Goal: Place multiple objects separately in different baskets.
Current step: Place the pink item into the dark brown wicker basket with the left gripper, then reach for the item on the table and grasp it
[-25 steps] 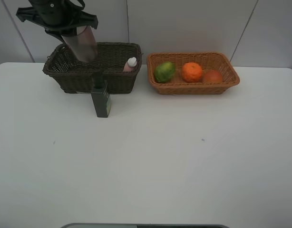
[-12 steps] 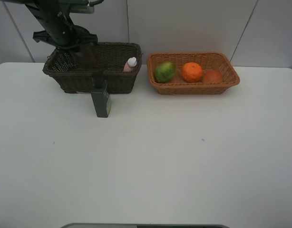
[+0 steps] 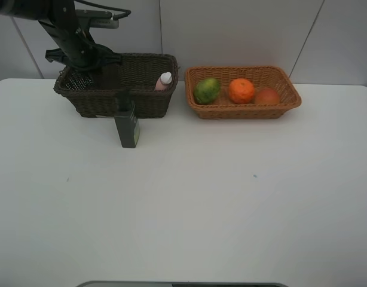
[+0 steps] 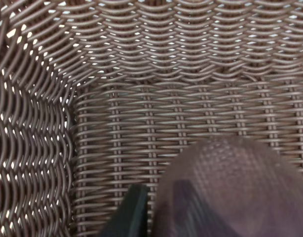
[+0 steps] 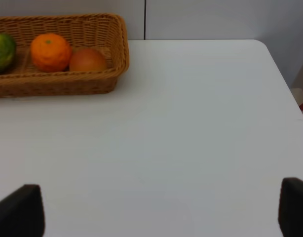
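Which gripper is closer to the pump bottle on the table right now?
Left. The left gripper is down inside the dark basket just behind the pump bottle. The right gripper hangs over bare table by the tan basket, well off to the other side.

Two baskets, three fruits, two bottles, one cup

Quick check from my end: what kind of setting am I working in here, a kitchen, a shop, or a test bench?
Most likely a lab test bench: a bare white table against plain pale wall panels, with only staged props, a dark brown basket, an orange-tan basket of fruit, and a green pump bottle.
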